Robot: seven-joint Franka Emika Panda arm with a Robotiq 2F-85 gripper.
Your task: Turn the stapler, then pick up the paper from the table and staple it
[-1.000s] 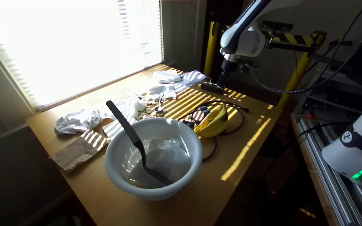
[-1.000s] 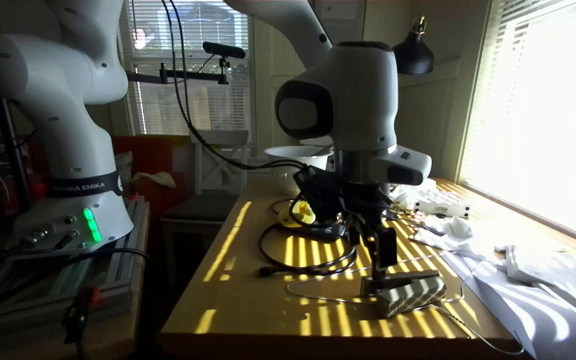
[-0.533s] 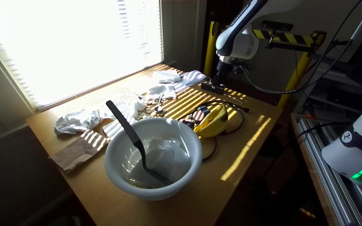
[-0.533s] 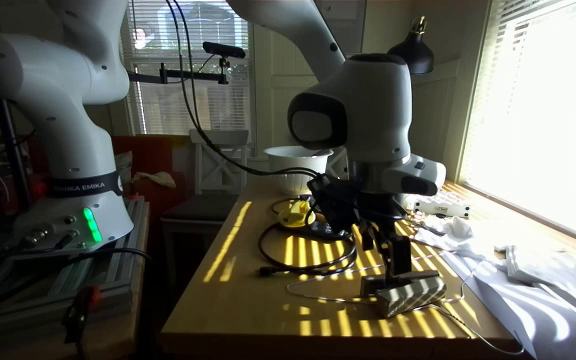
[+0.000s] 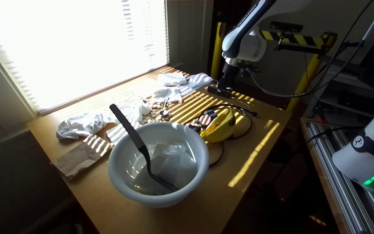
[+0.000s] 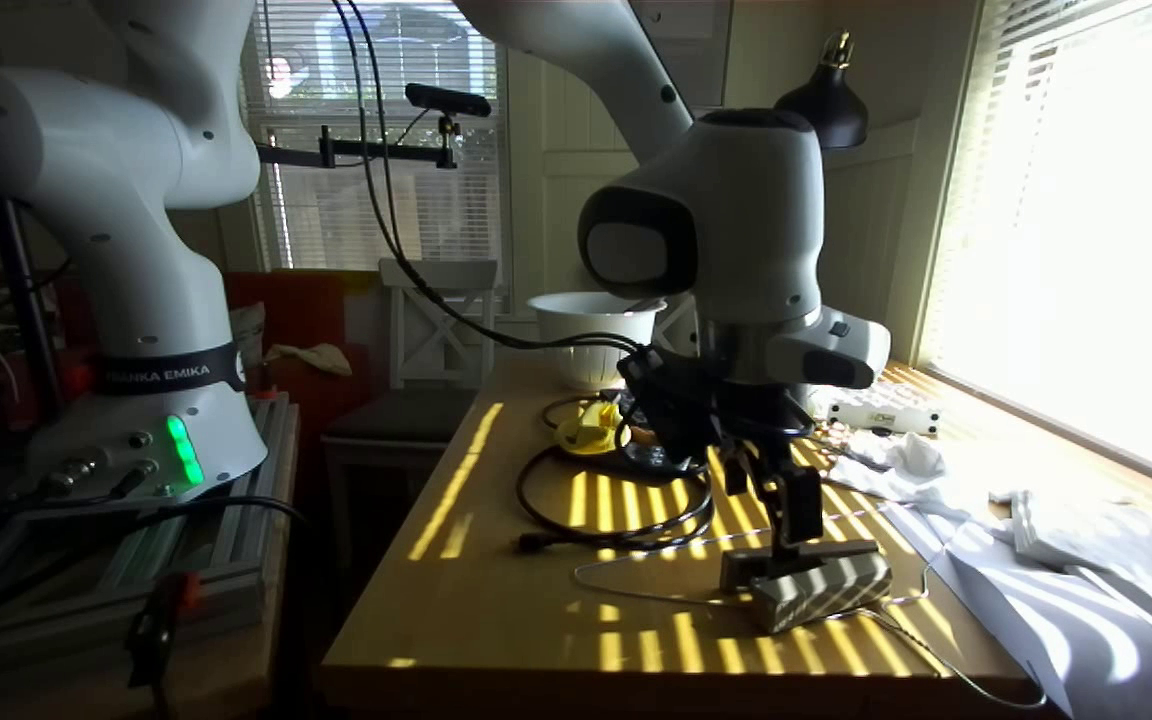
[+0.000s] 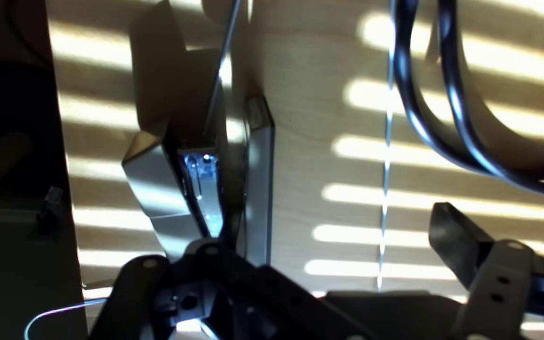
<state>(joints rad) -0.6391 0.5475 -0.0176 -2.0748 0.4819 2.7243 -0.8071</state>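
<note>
Far left of the gripper (image 6: pixel 764 518), in an exterior view, is the robot's base (image 6: pixel 154 420), smooth, white and round, with a green glow on it. Next is a chair (image 6: pixel 456 274), well behind the gripper, with bars that cross like an X. Then comes the tabletop (image 6: pixel 456 620), flat wood with bright sun stripes on it. A big round white bowl (image 6: pixel 588 368) sits on it, behind the gripper and a bit left. In front of the bowl is a curvy yellow thing (image 6: pixel 591 430); I cannot tell what it is made of. A black cord (image 6: pixel 626 540) lies in round loops near the gripper.

The gripper points down. Its two fingers (image 7: pixel 458 241) are spread wide, with just air between their tips. In the wrist view, bare tabletop and a thin wire (image 7: pixel 386 184) show through the gap. One finger reaches down to the stapler (image 6: pixel 821 592) right under it, and seems to go between the stapler's two long parts; I cannot tell if it touches. One part is grey and blocky, the other is a dark straight bar, and shiny metal shows in the middle.

Right of the gripper and a bit behind is a crumpled white thing (image 6: pixel 916 460). Farther right is a smooth, blue-grey sheet of paper (image 6: pixel 1066 610). A flat white stack (image 6: pixel 1106 545) is beside it or partly on it; I cannot tell which.
</note>
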